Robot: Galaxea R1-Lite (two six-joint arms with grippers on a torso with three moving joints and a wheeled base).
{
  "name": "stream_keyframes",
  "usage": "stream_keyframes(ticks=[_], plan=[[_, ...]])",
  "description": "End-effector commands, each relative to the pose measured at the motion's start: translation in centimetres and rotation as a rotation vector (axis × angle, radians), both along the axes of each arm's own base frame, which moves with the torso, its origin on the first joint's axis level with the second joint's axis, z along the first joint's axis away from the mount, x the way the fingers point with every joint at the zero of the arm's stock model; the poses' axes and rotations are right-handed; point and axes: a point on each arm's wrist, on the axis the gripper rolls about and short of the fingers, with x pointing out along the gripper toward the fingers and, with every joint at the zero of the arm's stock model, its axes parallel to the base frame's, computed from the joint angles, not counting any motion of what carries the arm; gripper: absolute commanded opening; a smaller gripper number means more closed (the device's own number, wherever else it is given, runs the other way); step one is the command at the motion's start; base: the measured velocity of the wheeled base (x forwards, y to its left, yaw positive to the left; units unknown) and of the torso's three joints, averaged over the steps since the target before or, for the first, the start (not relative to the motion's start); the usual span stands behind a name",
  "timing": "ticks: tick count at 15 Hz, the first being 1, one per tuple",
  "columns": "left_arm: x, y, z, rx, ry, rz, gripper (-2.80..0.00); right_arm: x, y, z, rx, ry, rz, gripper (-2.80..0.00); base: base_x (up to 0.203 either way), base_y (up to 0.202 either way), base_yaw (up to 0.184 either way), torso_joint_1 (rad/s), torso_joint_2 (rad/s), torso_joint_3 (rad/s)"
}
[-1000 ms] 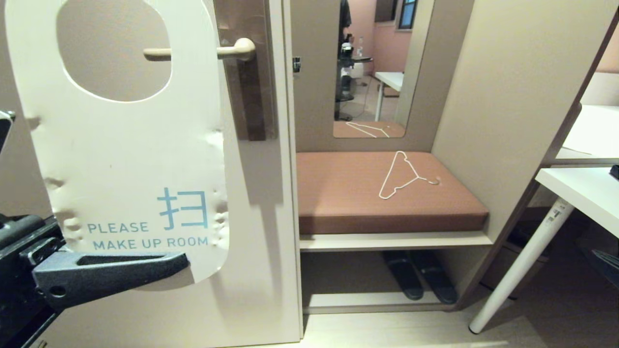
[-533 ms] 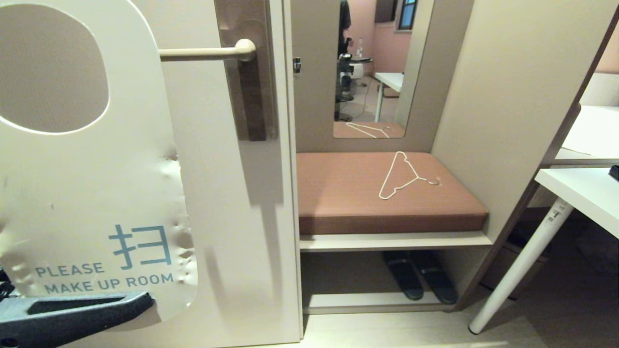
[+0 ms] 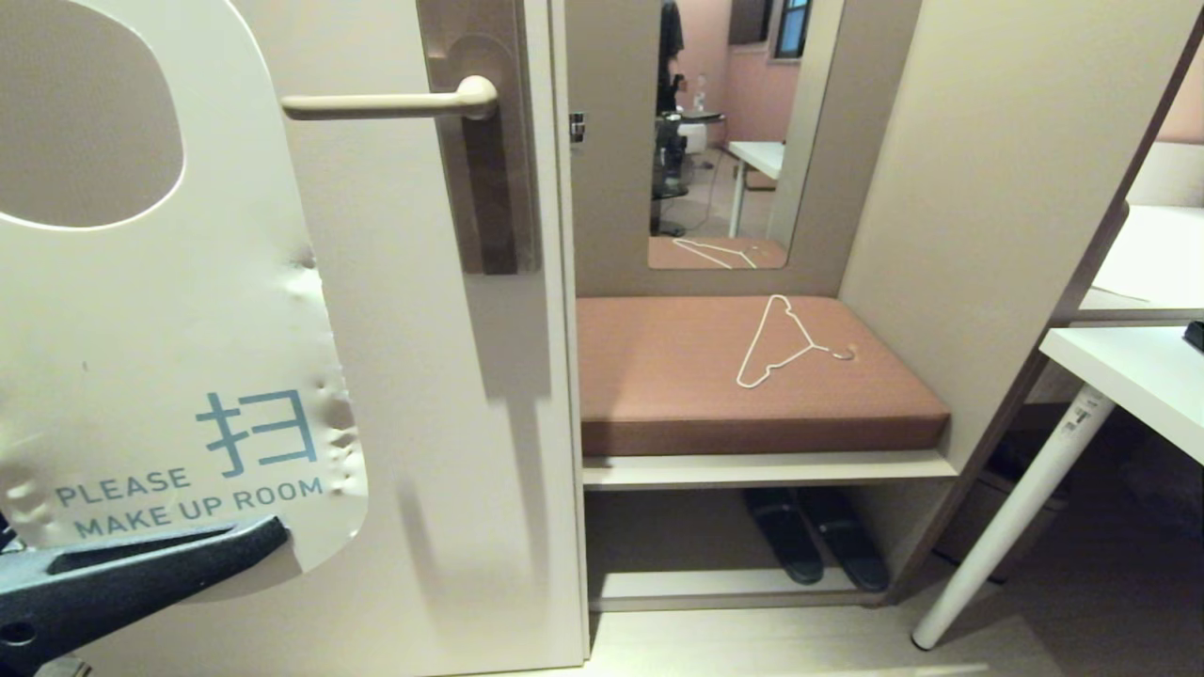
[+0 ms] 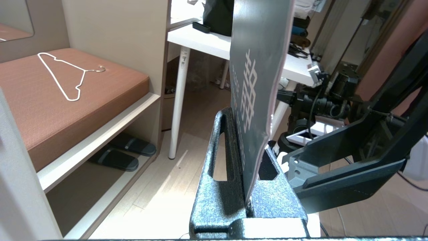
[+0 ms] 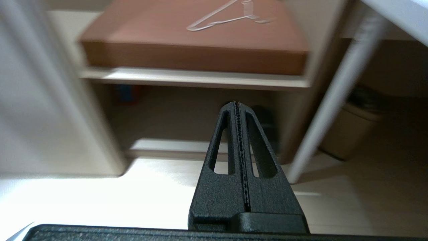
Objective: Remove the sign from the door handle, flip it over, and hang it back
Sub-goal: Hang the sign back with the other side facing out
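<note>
The door point(image 3: 395, 395) fills the left half of our head view, and beside it the alcove holds a brown cushioned bench point(image 3: 752, 376), which plays no part here. On the door, the tall metal plate point(image 3: 480, 169) carries the door handle point(image 3: 386, 103), whose lever is bare. The sign point(image 3: 160, 310) hangs in the air off the lever's free end, apart from it, white "PLEASE MAKE UP ROOM" face toward us. We judge it sits there because removal is done and turning it over comes next. Our left gripper point(image 3: 141, 564) is clenched on the sign's bottom edge, leaving the oval hole clear for rehanging; the left wrist view shows the dark printed face pinched between the jaws. Our right gripper point(image 5: 238, 107) is pressed closed on nothing, low before the shelf, free to take the sign if a handover helps the flip. A white wire hanger point(image 3: 781, 343) lies on the cushion.
</note>
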Motion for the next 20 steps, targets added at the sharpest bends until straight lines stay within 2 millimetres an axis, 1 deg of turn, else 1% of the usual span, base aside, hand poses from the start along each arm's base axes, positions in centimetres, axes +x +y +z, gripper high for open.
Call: stream_keyframes(ticks=[1,4,6,12,15,17,20], plan=[[-0.1,0.0,0.0,-0.002,-0.002,-0.003,-2.80,-0.1,-0.1,-0.7,-0.006,-0.017,-0.030,-2.80,0.000,0.000,0.000,0.000,0.00,0.000],[-0.1,0.1,-0.1,-0.002,-0.002,0.009,-2.80,-0.1,0.0,-0.8,-0.037,-0.023,-0.010,-2.80,0.000,0.000,0.000,0.000,0.00,0.000],[0.1,0.5,0.0,-0.001,-0.004,0.050,-2.80,-0.1,0.0,-0.8,-0.040,-0.022,-0.009,-2.80,0.000,0.000,0.000,0.000,0.00,0.000],[1.0,2.7,0.3,-0.003,-0.018,0.284,-2.80,-0.1,0.0,-0.8,-0.036,-0.023,-0.008,-2.80,0.000,0.000,0.000,0.000,0.00,0.000],[1.2,3.6,1.0,-0.007,-0.043,0.382,-2.80,-0.1,0.0,-0.8,-0.036,-0.023,-0.008,-2.80,0.000,0.000,0.000,0.000,0.00,0.000],[1.8,3.8,1.5,-0.002,-0.064,0.473,-2.80,-0.1,0.0,-0.8,-0.036,-0.023,-0.008,-2.80,0.000,0.000,0.000,0.000,0.00,0.000],[3.2,4.1,1.3,0.063,-0.107,0.632,-2.80,-0.1,0.0,-0.8,-0.036,-0.022,-0.008,-2.80,0.000,0.000,0.000,0.000,0.00,0.000]])
